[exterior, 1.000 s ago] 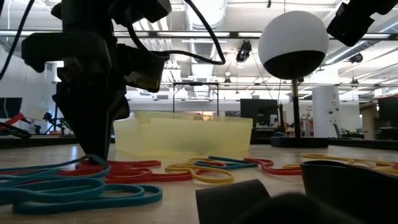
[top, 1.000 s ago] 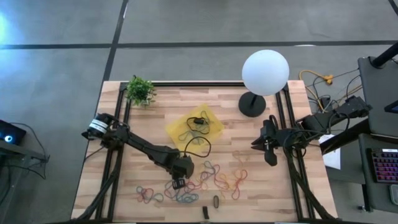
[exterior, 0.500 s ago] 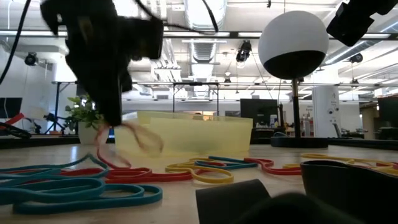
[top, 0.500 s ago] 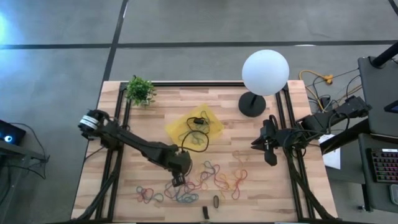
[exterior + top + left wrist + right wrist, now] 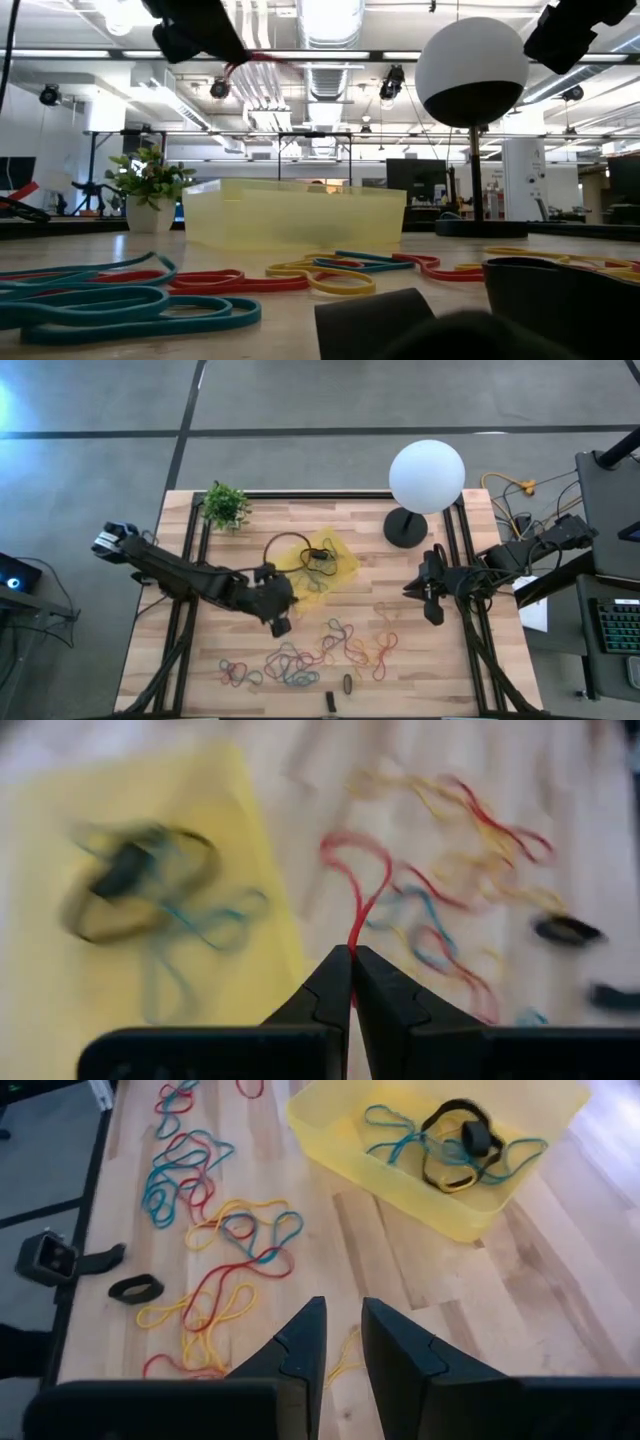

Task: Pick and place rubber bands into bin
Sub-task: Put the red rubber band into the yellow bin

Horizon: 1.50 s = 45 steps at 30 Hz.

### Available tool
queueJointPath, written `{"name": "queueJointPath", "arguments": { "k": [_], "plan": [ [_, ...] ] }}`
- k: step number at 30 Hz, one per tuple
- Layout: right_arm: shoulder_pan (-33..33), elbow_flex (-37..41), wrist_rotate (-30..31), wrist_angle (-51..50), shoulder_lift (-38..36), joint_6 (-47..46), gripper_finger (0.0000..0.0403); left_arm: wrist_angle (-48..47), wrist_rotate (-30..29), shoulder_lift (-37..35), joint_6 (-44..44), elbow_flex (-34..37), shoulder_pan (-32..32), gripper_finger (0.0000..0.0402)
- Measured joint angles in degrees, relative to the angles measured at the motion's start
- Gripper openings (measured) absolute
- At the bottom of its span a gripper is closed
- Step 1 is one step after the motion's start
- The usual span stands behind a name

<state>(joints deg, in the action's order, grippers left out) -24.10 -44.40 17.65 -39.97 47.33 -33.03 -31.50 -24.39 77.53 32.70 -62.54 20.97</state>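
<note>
My left gripper (image 5: 281, 625) is up over the table's middle, beside the near left side of the yellow bin (image 5: 315, 560), and is shut on a red rubber band (image 5: 358, 880). In the low view it sits at the picture's top (image 5: 200, 25). The bin (image 5: 440, 1140) holds blue bands and a black one. Several red, blue, yellow and green bands (image 5: 320, 650) lie flat on the wood near the table's near edge (image 5: 150, 290). My right gripper (image 5: 433, 615) waits over the table's right part, its fingers slightly open (image 5: 343, 1335), touching nothing. My left gripper pinches the red band by one end of its loop (image 5: 352, 942), between the two fingertips. The fingers come from above, pointing down. The rest of the loop reaches out past the tips and is lifted clear of the table (image 5: 255, 58).
A lamp with a white globe (image 5: 427, 475) and black base (image 5: 405, 528) stands far right of the bin. A small green plant (image 5: 225, 505) is at the far left corner. Two small dark oblong pieces (image 5: 347, 685) lie at the near edge. The left arm's black cable (image 5: 285, 550) loops beside the bin.
My left gripper has risen from the pile of bands at table level, taking the red band with it, and has moved toward the far edge and the bin. The red band first stretched up from the pile and now hangs clear of it.
</note>
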Motion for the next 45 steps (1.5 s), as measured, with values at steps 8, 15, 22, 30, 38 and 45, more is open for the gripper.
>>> {"name": "queueJointPath", "arguments": {
  "k": [8, 15, 22, 30, 38, 45],
  "plan": [
    [0.0, 0.0, 3.5, 1.0, 0.5, -0.3, 0.0059, 0.3, -4.7, -1.3, -9.8, 0.4, -7.2, 0.0],
    [0.0, 0.1, 5.1, 3.3, 0.9, -0.9, 0.0059, 1.0, -1.2, 2.7, -17.4, 1.5, -14.9, 0.0],
    [0.0, 0.1, 6.6, 3.7, 0.9, -3.7, 0.0059, 1.2, 0.4, 6.8, -18.5, 3.2, -18.3, 0.0],
    [0.0, 0.1, 6.6, 6.3, 0.9, -4.6, 0.0059, 1.6, 1.8, 8.1, -21.5, 3.6, -18.4, 0.002],
    [0.0, 0.4, 4.5, 6.2, 5.2, -5.8, 0.0059, 2.2, 2.0, 7.9, -21.2, 3.6, -18.3, 0.0094],
    [0.0, 2.6, -3.1, 6.0, 15.0, -9.0, 0.0059, 2.7, 5.0, 3.8, -19.6, 2.3, -16.5, 0.0113]
  ]
}}
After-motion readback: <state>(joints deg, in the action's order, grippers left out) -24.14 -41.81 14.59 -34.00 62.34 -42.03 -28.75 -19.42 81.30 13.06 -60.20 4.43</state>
